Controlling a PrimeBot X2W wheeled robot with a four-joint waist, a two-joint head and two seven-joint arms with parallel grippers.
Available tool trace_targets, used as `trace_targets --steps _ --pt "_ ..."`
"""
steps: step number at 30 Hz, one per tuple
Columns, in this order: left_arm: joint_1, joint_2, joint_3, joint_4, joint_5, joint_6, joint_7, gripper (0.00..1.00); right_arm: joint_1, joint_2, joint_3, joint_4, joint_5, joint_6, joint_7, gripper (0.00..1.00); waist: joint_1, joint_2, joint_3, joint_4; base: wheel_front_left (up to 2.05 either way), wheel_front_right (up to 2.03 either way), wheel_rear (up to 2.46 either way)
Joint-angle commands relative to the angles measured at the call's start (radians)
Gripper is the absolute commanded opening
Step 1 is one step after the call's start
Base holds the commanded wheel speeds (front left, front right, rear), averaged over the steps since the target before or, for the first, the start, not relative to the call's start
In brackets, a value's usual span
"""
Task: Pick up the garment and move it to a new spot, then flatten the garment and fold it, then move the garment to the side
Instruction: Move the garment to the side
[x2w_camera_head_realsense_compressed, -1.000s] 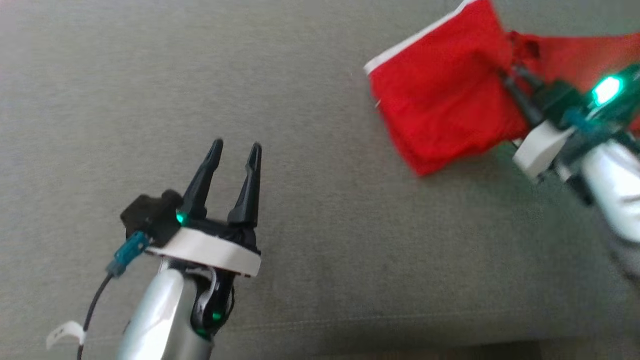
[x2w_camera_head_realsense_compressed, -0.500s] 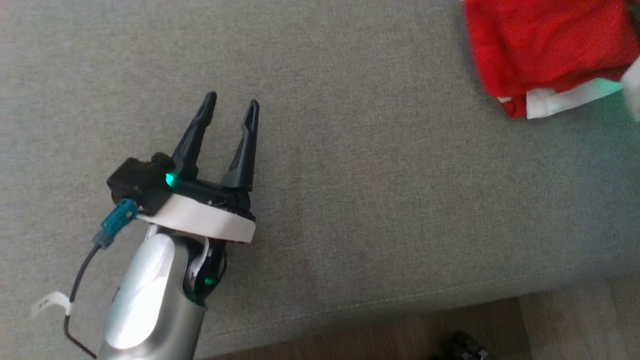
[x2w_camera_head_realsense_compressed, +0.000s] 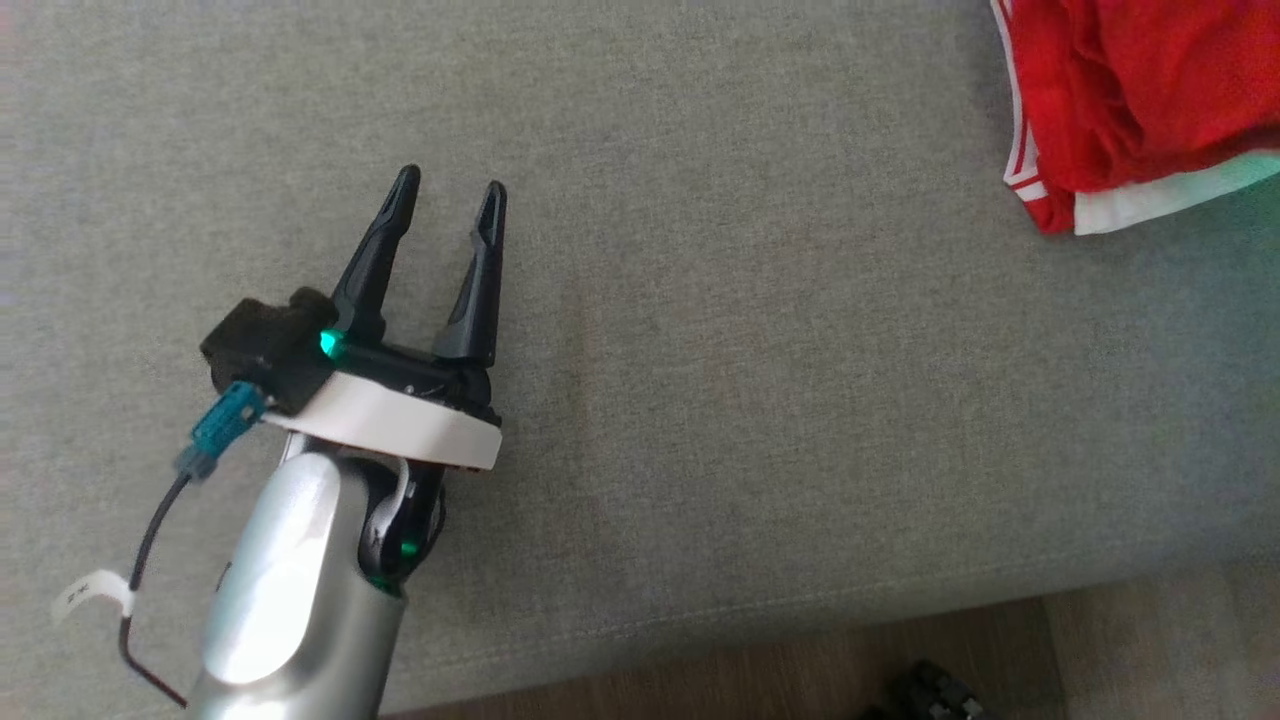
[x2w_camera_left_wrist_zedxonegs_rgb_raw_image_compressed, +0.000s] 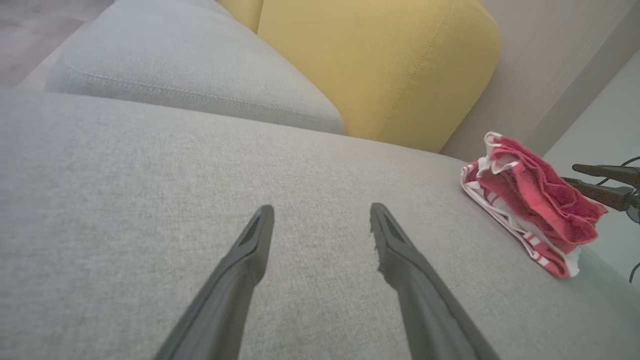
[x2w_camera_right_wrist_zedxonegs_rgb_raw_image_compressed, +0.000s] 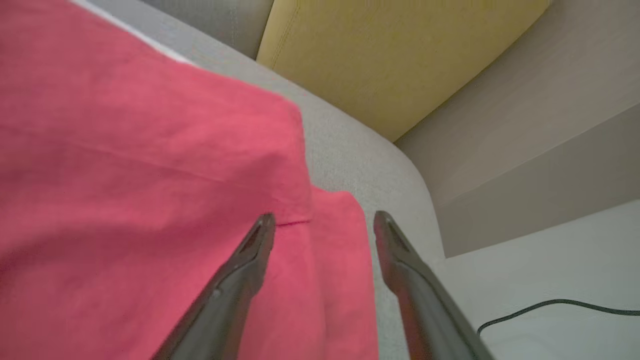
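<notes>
The garment (x2w_camera_head_realsense_compressed: 1130, 100), red with white trim, lies bunched on the grey sofa seat (x2w_camera_head_realsense_compressed: 700, 350) at the top right of the head view. In the left wrist view the garment (x2w_camera_left_wrist_zedxonegs_rgb_raw_image_compressed: 530, 200) sits as a folded heap near the seat's right end. My right gripper (x2w_camera_right_wrist_zedxonegs_rgb_raw_image_compressed: 324, 215) hovers open just over the red cloth (x2w_camera_right_wrist_zedxonegs_rgb_raw_image_compressed: 125, 175), nothing between its fingers; its dark fingers (x2w_camera_left_wrist_zedxonegs_rgb_raw_image_compressed: 600, 172) also show beside the heap. My left gripper (x2w_camera_head_realsense_compressed: 450, 180) stands open over bare seat at the lower left, well apart from the garment, and is open in its own view too (x2w_camera_left_wrist_zedxonegs_rgb_raw_image_compressed: 321, 207).
A yellow back cushion (x2w_camera_left_wrist_zedxonegs_rgb_raw_image_compressed: 375, 65) and a grey cushion (x2w_camera_left_wrist_zedxonegs_rgb_raw_image_compressed: 190, 75) stand behind the seat. The seat's front edge runs along the bottom, with wooden floor (x2w_camera_head_realsense_compressed: 800, 670) and a small dark object (x2w_camera_head_realsense_compressed: 925, 690) below. A black cable (x2w_camera_right_wrist_zedxonegs_rgb_raw_image_compressed: 550, 302) lies on the pale floor right of the sofa.
My right gripper has opened and let go of the garment, which now lies bunched at the seat's right end. The head camera has shifted. The left gripper stays open.
</notes>
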Motion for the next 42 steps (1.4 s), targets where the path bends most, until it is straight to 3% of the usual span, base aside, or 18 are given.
trace_targets --steps 1,6,14,22,28,38,42 --pt "-0.017 0.008 0.032 -0.028 -0.013 -0.005 -0.005 1.00 0.031 -0.009 -0.025 -0.030 -0.023 -0.001 -0.010 1.00 -0.0001 0.0000 -0.030 0.011 0.00 0.00 0.00" --pt "0.002 0.008 0.030 -0.024 -0.039 -0.005 -0.005 1.00 0.058 0.043 -0.046 -0.060 -0.047 -0.001 -0.029 1.00 -0.0001 0.0000 -0.099 0.032 0.00 0.00 0.00" --pt "0.069 0.008 0.037 -0.033 -0.079 0.027 -0.005 1.00 0.163 0.203 -0.055 -0.207 -0.001 -0.001 -0.125 1.00 -0.0001 0.0000 -0.247 0.095 0.00 0.00 0.00" --pt "0.164 0.008 0.032 -0.027 -0.082 0.059 -0.005 1.00 0.358 0.369 -0.140 -0.323 0.030 -0.001 -0.306 1.00 -0.0001 0.0000 -0.375 0.153 0.00 0.00 0.00" --pt "0.249 0.008 0.022 -0.001 -0.078 0.073 -0.005 1.00 0.538 0.488 -0.206 -0.366 0.001 -0.001 -0.370 1.00 -0.0001 0.0000 -0.437 0.175 0.00 0.00 0.00" --pt "0.313 0.008 0.040 -0.021 -0.005 0.078 -0.005 1.00 0.755 0.543 -0.246 -0.458 -0.114 -0.001 -0.401 1.00 -0.0001 0.0000 -0.477 0.194 0.00 0.00 0.00" --pt "0.324 0.008 0.048 -0.038 0.003 0.090 -0.005 1.00 0.778 0.545 -0.264 -0.485 -0.089 -0.001 -0.402 1.00 -0.0001 0.0000 -0.475 0.192 0.00 0.00 0.00"
